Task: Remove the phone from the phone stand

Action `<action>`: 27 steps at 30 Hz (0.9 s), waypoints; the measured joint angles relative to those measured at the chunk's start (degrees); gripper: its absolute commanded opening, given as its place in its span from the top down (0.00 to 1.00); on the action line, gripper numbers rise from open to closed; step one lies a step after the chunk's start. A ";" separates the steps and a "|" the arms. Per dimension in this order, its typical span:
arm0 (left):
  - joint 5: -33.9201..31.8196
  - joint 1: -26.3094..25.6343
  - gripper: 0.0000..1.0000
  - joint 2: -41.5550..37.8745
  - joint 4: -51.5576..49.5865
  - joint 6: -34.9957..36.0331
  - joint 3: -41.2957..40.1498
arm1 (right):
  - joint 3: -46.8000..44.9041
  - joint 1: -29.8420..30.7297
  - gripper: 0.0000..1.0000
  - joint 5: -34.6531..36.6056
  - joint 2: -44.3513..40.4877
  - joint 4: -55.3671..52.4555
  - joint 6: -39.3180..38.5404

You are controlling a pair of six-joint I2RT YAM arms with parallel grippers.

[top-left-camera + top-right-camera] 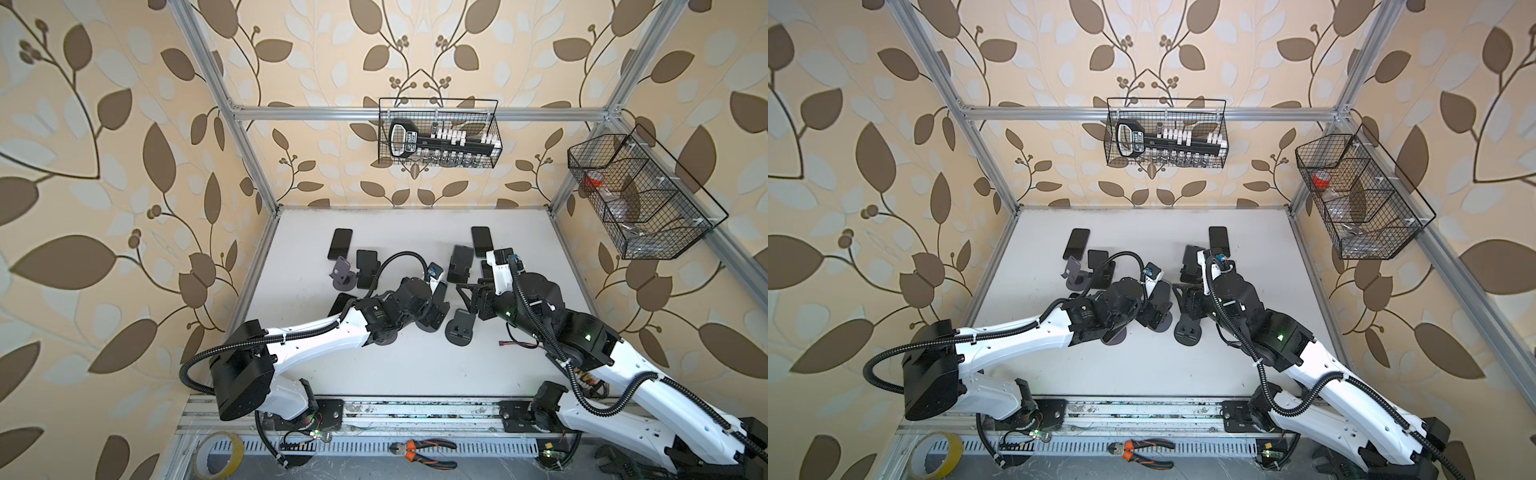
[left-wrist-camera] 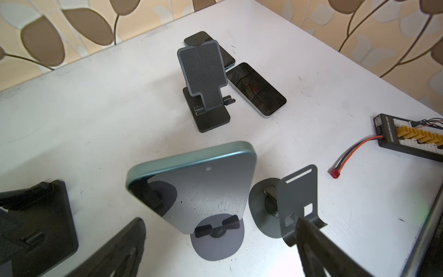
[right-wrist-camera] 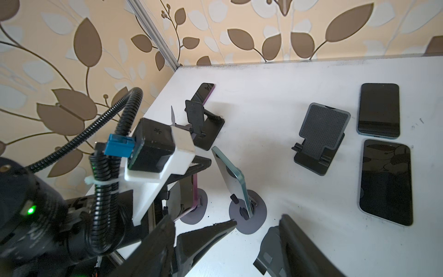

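Eyes on the phone (image 2: 199, 189): a slim slab with rounded corners, a teal rim and a smooth grey face. It leans back on its stand (image 2: 215, 247) at mid-table. That stand is a flat round grey disc, and two small black hooks cup the phone's lower edge.

The left jaws are spread wide, with one dark wedge-shaped finger (image 2: 115, 251) on each side of the phone. Nothing is gripped and I can see no contact. The right jaws are narrower, with a gap showing between the pointed black fingers (image 3: 208, 232), whose tips sit high above the table. A slotted stand (image 3: 268, 251) of thin bent grey sheet sits below, partly hidden by one finger; it is not pinched.

The table (image 2: 96, 108) is matt white and scuffed. Further back a mesh stand (image 2: 203, 79), square-based with a textured pad, holds nothing. Glossy black flat phones (image 2: 256, 90) lie just beside it.

Now the views. The left wrist camera gets the phone face-on. The right wrist camera catches it edge-on, thin and tilted. It also shows a purple phone (image 3: 191, 194) on a second disc, which the left wrist view misses.

In both top views the arms crowd the middle, and the phone is mostly hidden under the left arm (image 1: 332, 328). Only the top views show the wire baskets (image 1: 436, 133) on the frame and the orange-handled pliers (image 1: 419, 451) by the front rail.
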 measured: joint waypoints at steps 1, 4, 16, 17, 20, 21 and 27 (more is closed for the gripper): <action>-0.02 0.00 0.03 0.07 0.28 0.00 0.00 | 0.00 -0.09 0.34 -0.02 0.02 -0.02 -0.13; -0.02 0.00 0.03 0.11 1.51 0.00 0.00 | 0.00 -0.35 0.41 -0.39 0.04 0.00 -0.50; -1.36 0.00 0.03 0.72 5.01 -0.35 -0.24 | -2.10 -2.49 0.49 -3.32 -0.22 -0.39 -0.57; -1.51 0.00 0.03 0.90 5.05 -0.48 -0.24 | -2.21 -2.60 0.49 -3.48 -0.35 -0.44 -0.57; -2.01 0.00 0.03 1.33 5.03 -0.79 -0.24 | -2.36 -2.91 0.47 -3.82 -0.98 -0.59 -0.57; -2.38 0.00 0.02 1.55 5.20 -0.85 -0.24 | -2.38 -3.02 0.47 -3.87 -1.25 -0.66 -0.57; -3.52 0.00 0.01 3.76 5.49 -1.16 -0.33 | -2.38 -3.48 0.44 -4.00 -1.60 -0.81 -0.59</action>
